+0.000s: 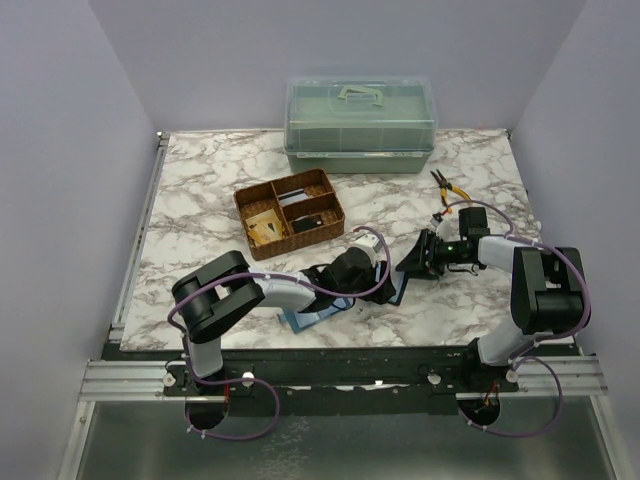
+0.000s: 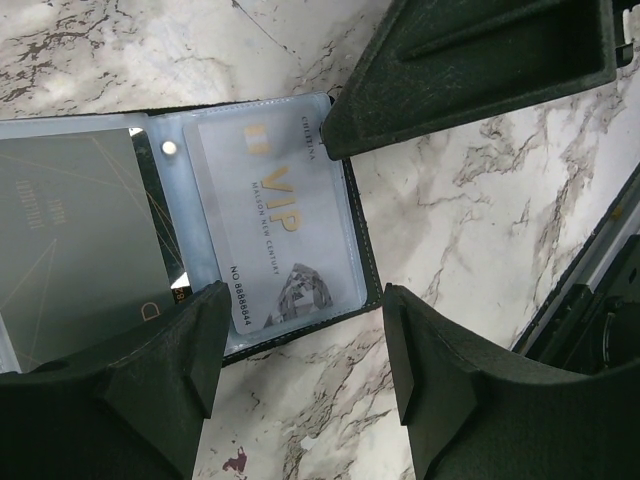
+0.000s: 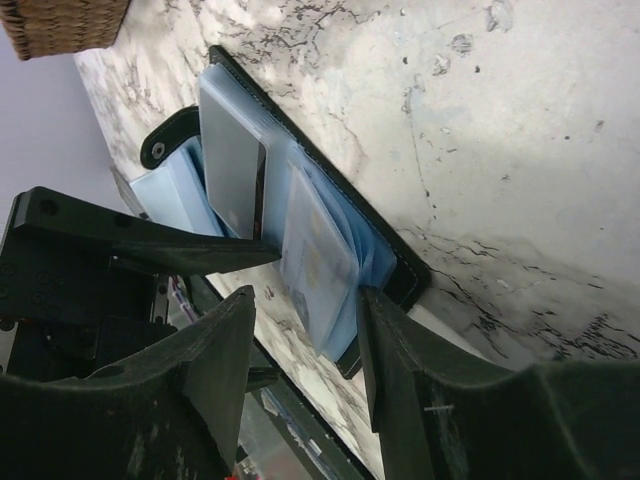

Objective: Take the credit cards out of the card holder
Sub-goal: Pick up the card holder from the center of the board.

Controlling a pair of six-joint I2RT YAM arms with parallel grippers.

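The black card holder (image 2: 362, 240) lies open on the marble table, its blue-grey plastic sleeves showing. A pale VIP card (image 2: 275, 230) sits in the right sleeve and a dark card (image 2: 80, 240) in the left one. My left gripper (image 2: 300, 370) is open and empty, low over the holder's near edge. My right gripper (image 3: 305, 340) is open, its jaws astride the raised corner of the sleeves (image 3: 320, 260), one finger (image 3: 400, 350) against their edge. In the top view both grippers, left (image 1: 380, 280) and right (image 1: 412, 258), meet over the holder (image 1: 312, 316).
A wicker basket (image 1: 290, 213) with compartments stands behind the holder. A green lidded plastic box (image 1: 360, 125) is at the back. Yellow-handled pliers (image 1: 445, 187) lie at the right, behind my right arm. The table's front edge is close in front of the holder.
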